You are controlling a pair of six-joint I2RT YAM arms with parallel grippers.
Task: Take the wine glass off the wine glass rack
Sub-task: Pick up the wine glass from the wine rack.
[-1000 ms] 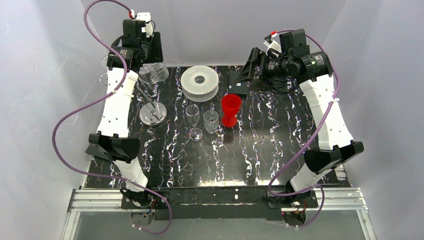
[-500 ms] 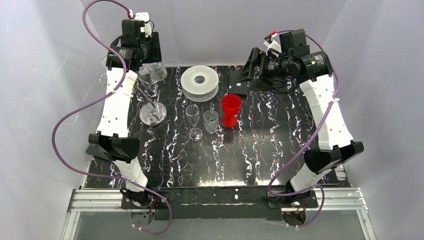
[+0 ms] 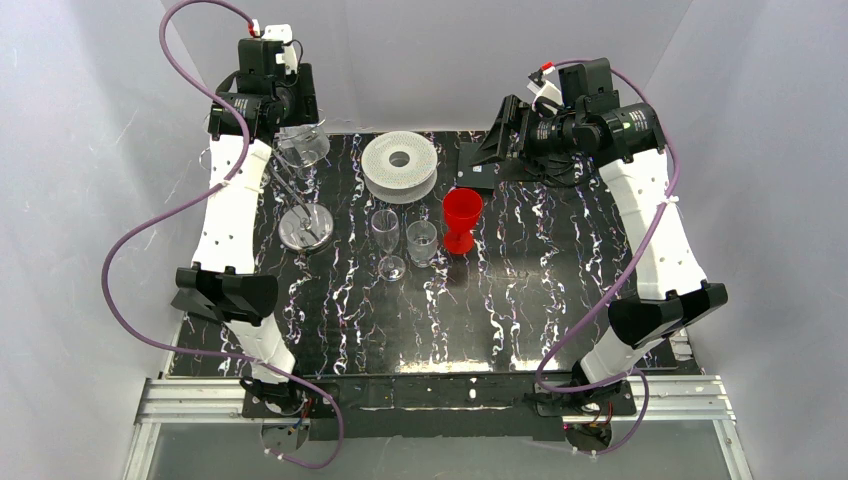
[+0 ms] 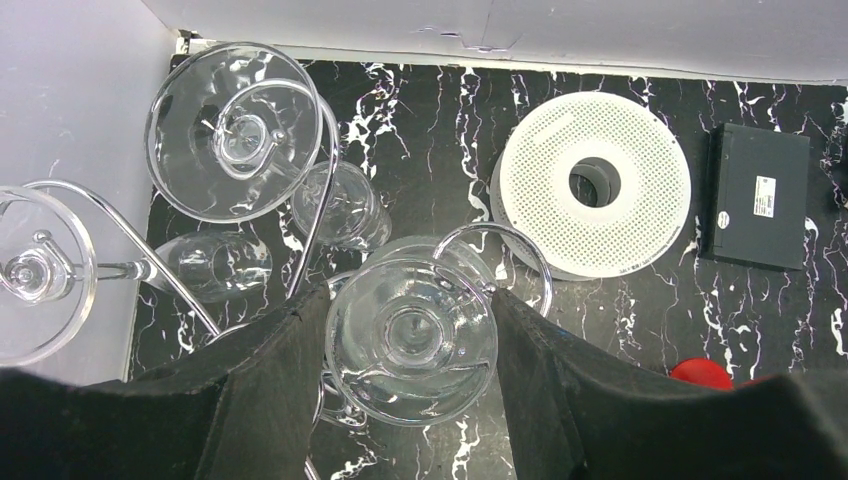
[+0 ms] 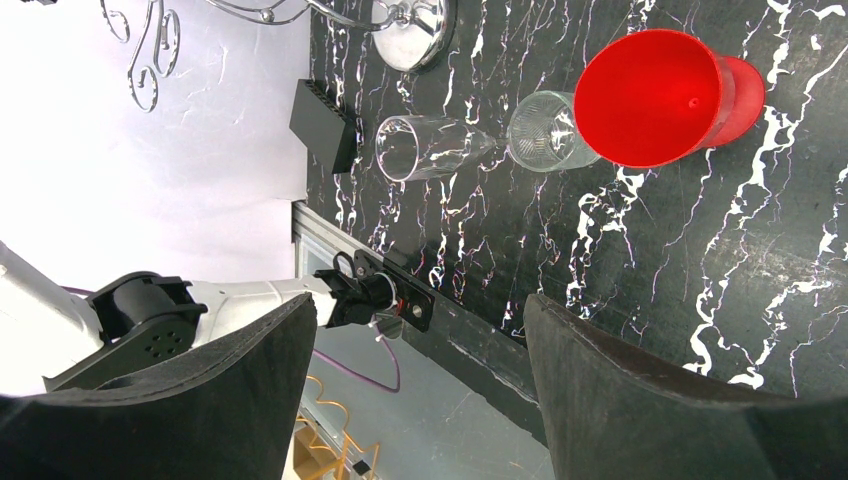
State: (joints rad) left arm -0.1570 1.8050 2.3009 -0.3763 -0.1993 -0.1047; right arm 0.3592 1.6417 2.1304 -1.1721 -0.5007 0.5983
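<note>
- The top external camera is looking down from above and behind the arm bases, taking in the whole black, white-veined marble worktop [image 3: 520, 300] from afar.
- The left wrist camera is pointing straight down, close over a clear wine glass [image 4: 412, 345] between the fingers of the left end effector [image 4: 405, 300].
- The right wrist camera is looking past the right end effector [image 5: 418, 305], obliquely across the worktop toward the left arm, its picture rolled sideways.
- Top and right wrist views are sharing the red plastic goblet [image 3: 462, 215]; top and left wrist, the white perforated round spool [image 3: 400, 165].

Wires of the wine glass rack [image 4: 327, 150] and 2 hanging glasses [image 4: 235, 130] crowd left of the wine glass [image 4: 410, 340]; rightward, bare table [image 4: 440, 130] reaches the spool [image 4: 595, 185].
</note>
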